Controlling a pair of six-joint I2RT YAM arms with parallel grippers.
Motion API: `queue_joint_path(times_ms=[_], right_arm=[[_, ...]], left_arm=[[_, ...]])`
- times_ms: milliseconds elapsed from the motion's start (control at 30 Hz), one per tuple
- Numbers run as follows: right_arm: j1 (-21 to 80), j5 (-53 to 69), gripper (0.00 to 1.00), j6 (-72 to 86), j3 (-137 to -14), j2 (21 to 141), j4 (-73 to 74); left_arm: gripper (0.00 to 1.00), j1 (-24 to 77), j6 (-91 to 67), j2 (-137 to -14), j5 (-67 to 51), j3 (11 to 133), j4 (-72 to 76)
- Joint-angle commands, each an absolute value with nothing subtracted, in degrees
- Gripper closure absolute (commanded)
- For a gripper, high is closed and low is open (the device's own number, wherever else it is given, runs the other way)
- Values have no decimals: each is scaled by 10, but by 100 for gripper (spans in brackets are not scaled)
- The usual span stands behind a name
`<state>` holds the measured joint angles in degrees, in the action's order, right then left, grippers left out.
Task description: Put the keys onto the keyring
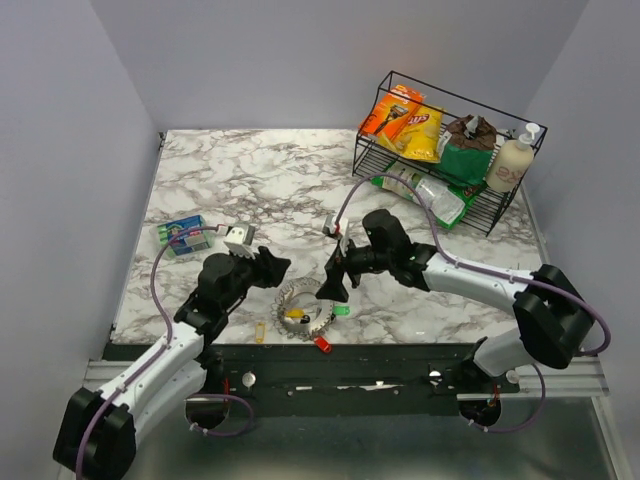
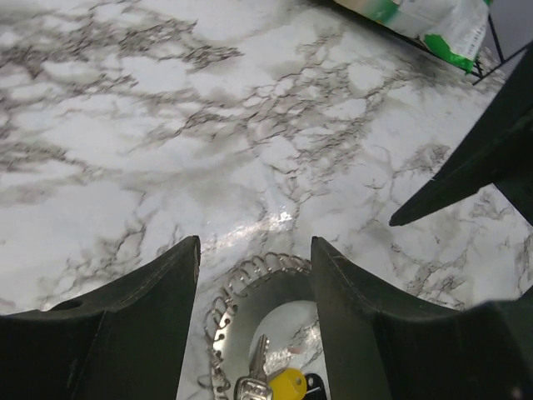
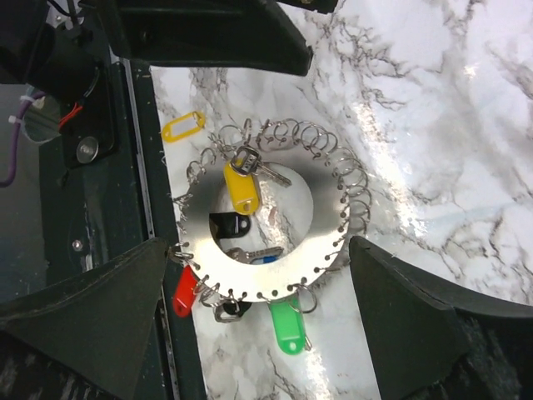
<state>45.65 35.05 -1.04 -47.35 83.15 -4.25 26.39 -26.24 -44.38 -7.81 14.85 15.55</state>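
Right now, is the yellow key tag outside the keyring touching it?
Apart. The right wrist view shows bare marble between the loose yellow key tag and the keyring's outer loops.

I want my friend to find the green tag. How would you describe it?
Look at the middle of the marble table's near edge, where the silvery keyring lies flat. The green key tag lies just outside its rim, toward the right arm. It is the only green one; the red tag nearby sits at the dark table edge.
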Motion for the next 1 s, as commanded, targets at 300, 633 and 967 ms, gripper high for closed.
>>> queue_joint_path(times_ms=[300, 633, 967], right_arm=[[552, 320, 15, -59, -586, 950, -9], [609, 344, 30, -99, -654, 1031, -4], [630, 358, 50, -107, -733, 1113, 25]], left_arm=[[18, 129, -399, -357, -57, 162, -22], [17, 26, -402, -510, -207, 235, 16], [15, -77, -445, -528, -315, 249, 73]])
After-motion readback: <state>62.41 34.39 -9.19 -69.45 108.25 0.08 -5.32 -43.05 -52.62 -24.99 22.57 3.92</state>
